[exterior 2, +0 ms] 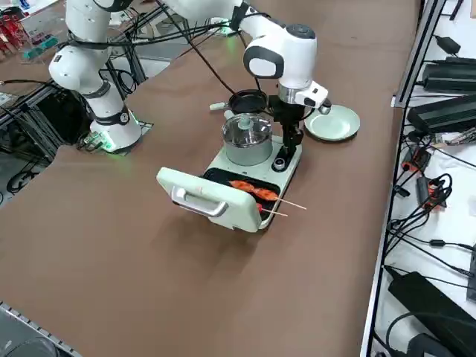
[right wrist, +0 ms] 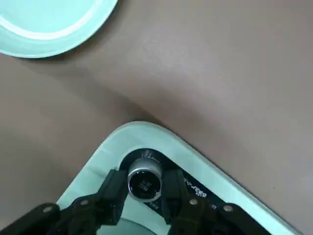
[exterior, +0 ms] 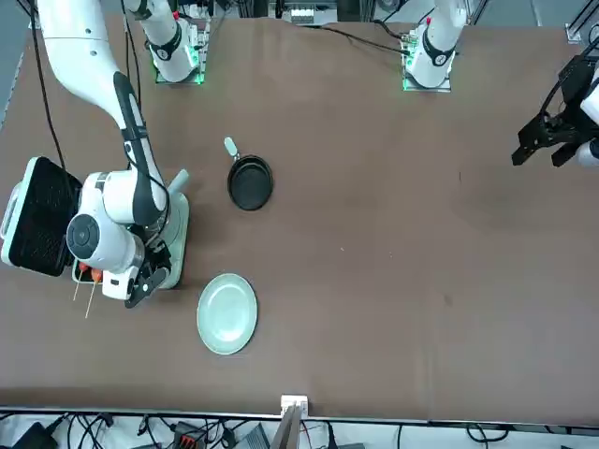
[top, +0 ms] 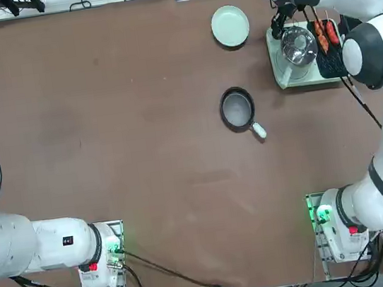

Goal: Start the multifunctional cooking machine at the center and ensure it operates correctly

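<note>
Top view, going left to right: the pan [top: 237, 109], dark inside, sits near the middle of the far half of the table, its white handle angled toward the machine's side. The round pale green plate [top: 230, 26] lies just beyond it. Next comes the steel pot [top: 299, 46], standing on the machine under its glass lid [exterior 2: 247, 128] with a knob on top. To the right of the pot, food skewers [top: 332, 32], orange and red, lie on the black grill plate [top: 329, 53], their bare sticks poking past the edge.

The machine [top: 285, 73] is in the far right part of the table, under the right arm. It is a pale mint-green rectangle with rounded corners; its hinged lid [exterior 2: 212, 201] stands open, pale outside with a loop handle, black within. At one corner, a silver-rimmed knob [right wrist: 145, 182] with a black face sits on a black strip with white lettering. The right gripper [right wrist: 145, 177] is at that corner, its fingers closed on the knob from both sides, as far as the dark fingertips let one judge.

The table [top: 141, 143] is plain brown, with soft shadows near the machine. Beyond its far edge, cables [exterior 2: 420, 223] and black boxes [exterior 2: 428, 305] lie on a white surface.
</note>
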